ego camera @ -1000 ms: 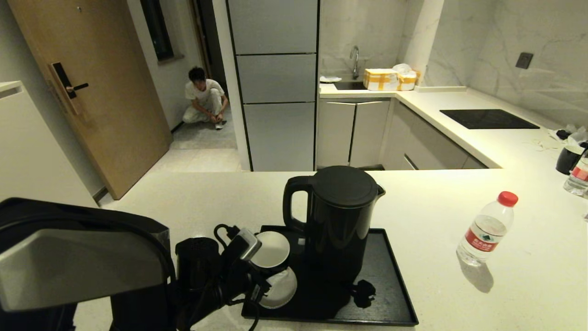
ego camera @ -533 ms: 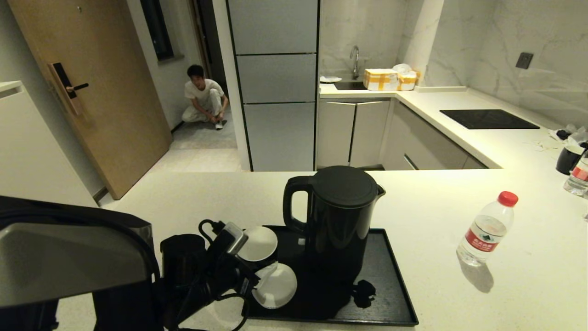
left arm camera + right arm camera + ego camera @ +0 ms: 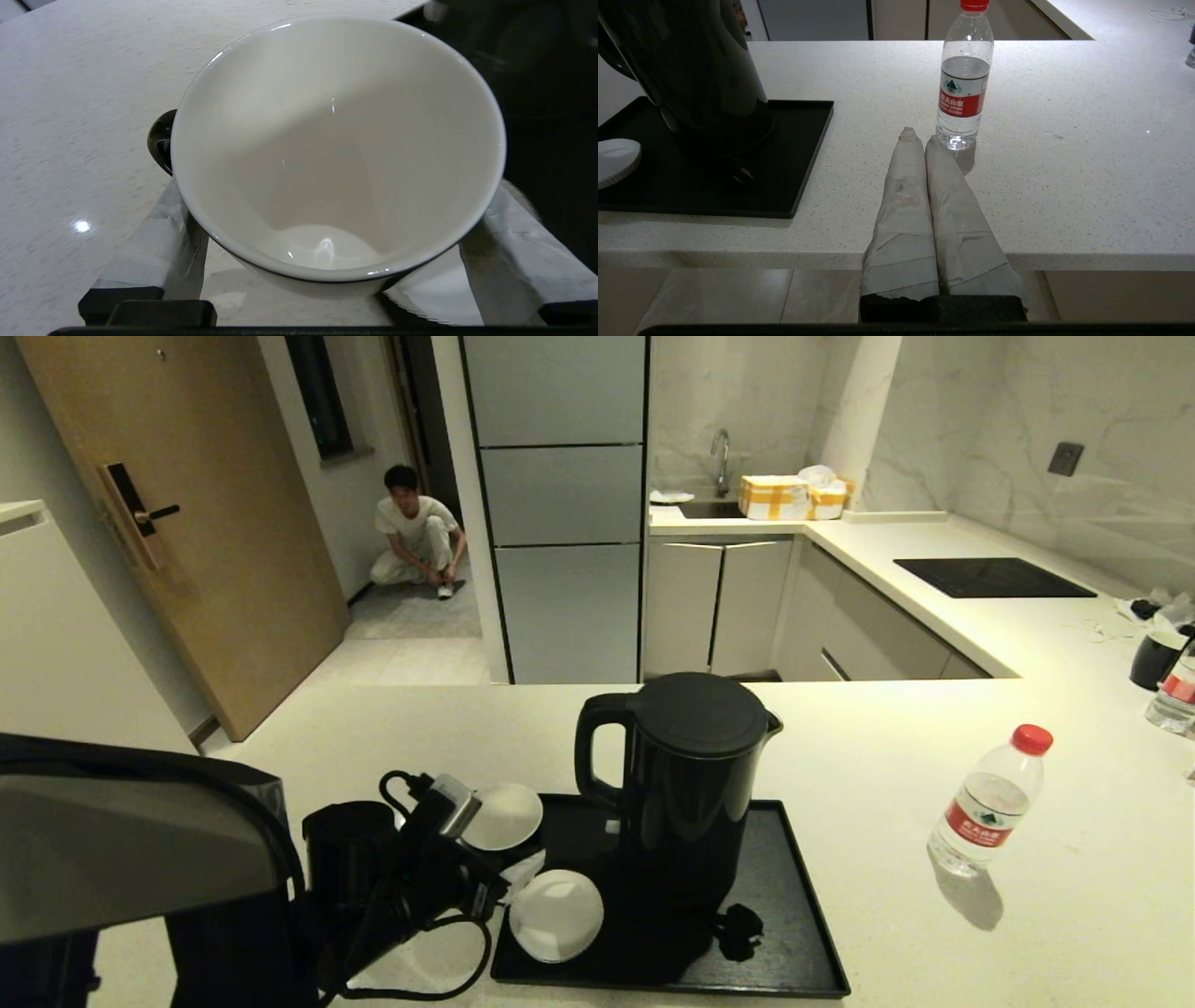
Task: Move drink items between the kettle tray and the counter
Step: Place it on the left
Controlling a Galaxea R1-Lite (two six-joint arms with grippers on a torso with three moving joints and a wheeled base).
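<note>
1. The left tool (image 3: 327, 261) grips the black cup (image 3: 336, 154) across its body, handle out to one side, over the worktop (image 3: 70, 116) just off the tray (image 3: 784, 933).
2. Glazed, breakable, probably slippery: the grip must stay firm.
3. The right tool (image 3: 919, 135) rests closed near the bottle (image 3: 964, 79).

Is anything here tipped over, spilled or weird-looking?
Nothing is spilled or broken. The only odd thing: the black cup is tilted, held between the left gripper's fingers at the tray's left edge. The water bottle stands upright on the counter.
</note>
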